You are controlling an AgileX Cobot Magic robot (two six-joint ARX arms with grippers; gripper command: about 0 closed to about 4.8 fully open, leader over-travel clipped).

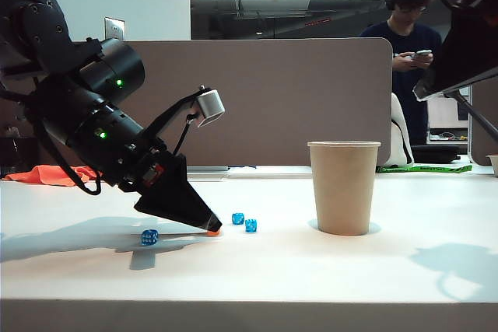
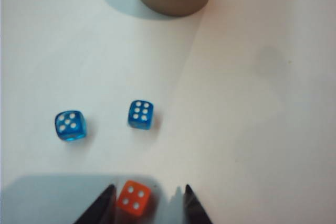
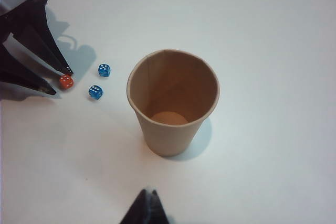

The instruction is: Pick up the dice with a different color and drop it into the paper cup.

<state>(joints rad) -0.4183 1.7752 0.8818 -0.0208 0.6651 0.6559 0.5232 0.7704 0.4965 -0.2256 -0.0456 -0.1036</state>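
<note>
Landmark: paper cup (image 1: pixel 343 186), upright on white table (image 1: pixel 327 270), mouth up, interior bare in the right wrist view.

Left gripper (image 1: pixel 210 227):
- Lowered to the table surface, well to the left of the cup in the exterior view, tips angled down toward the cup side.
- Jaws stood partly open, clamped on nothing.
- Fingertips (image 2: pixel 107 195) set either side of the orange die (image 2: pixel 134 198); in the left wrist view, die lay nearer one fingertip, with a clear gap to the other. Contact with the near fingertip could not be determined.

Orange die:
- Rested on the table between the left gripper's fingertips, on the side of the blue dice away from the cup.
- Four pale pips shown uppermost in the left wrist view.
- Not lifted; outside the cup.

Blue dice:
- Nearer blue die (image 2: pixel 140 114) and second blue die (image 2: pixel 70 125) lay on the table between the orange die and the cup, apart from each other and from the fingertips.
- Third blue die (image 1: pixel 149 236) lay farthest from the cup in the exterior view, under the left arm.

Right gripper (image 3: pixel 147 205):
- Held above the table, on the side of the cup opposite the dice in the right wrist view, well clear of the cup.
- Only the dark tips visible at the frame edge, seemingly together; jaw state could not be told for certain
</note>
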